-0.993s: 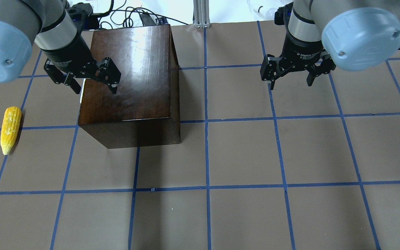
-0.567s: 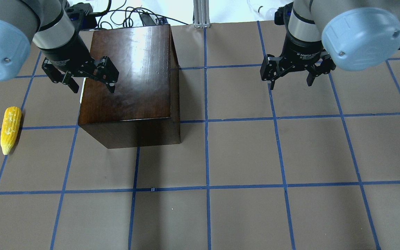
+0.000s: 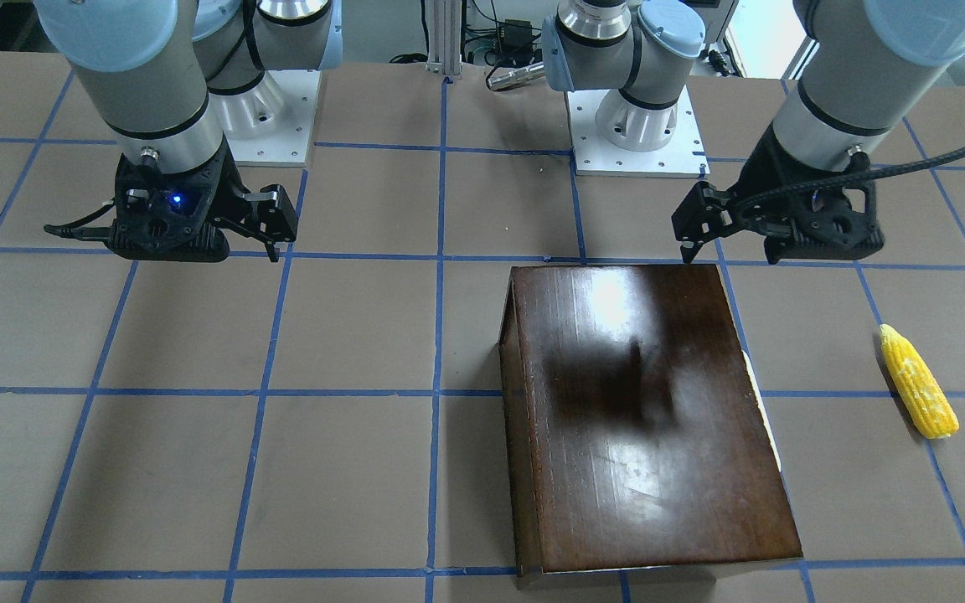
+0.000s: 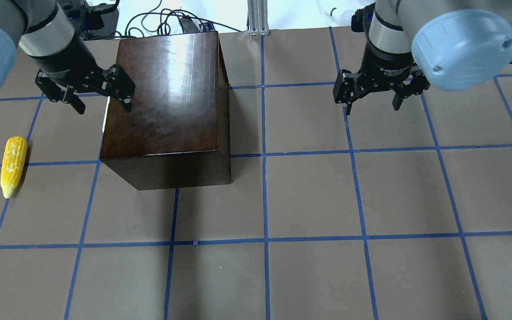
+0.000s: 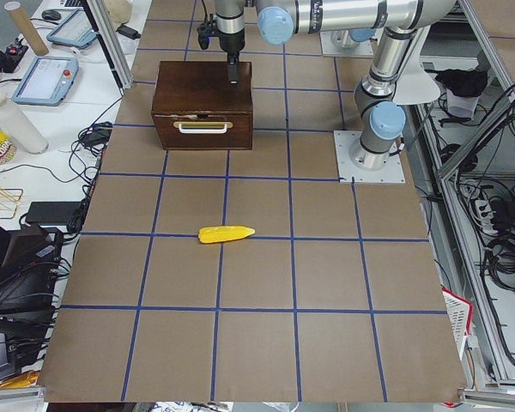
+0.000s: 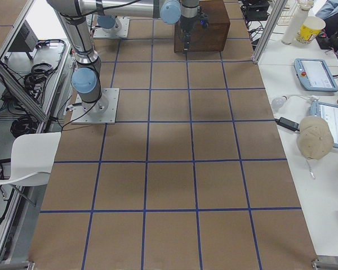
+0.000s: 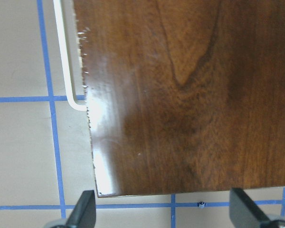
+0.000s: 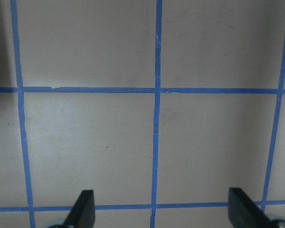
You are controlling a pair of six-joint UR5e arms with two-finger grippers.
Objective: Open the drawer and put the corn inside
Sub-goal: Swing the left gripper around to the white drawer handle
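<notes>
The glossy dark brown box (image 4: 167, 98) stands left of centre. Its drawer (image 5: 202, 129) is shut, and the front with a white handle (image 7: 64, 57) faces the robot's left. The yellow corn (image 4: 13, 165) lies on the table left of the box, apart from it; it also shows in the front view (image 3: 918, 381). My left gripper (image 4: 102, 106) is open and empty above the box's left top edge, over the handle side. My right gripper (image 4: 371, 106) is open and empty over bare table far to the right.
Brown paper with blue tape grid lines covers the table (image 4: 309, 200). Cables (image 4: 162, 20) and an aluminium post (image 4: 258, 18) sit at the far edge behind the box. The arm bases (image 3: 633, 126) stand at the robot's side.
My left gripper has moved left and a little toward the far edge, from over the box top to its left edge, still open. The right arm, box and corn have not moved.
</notes>
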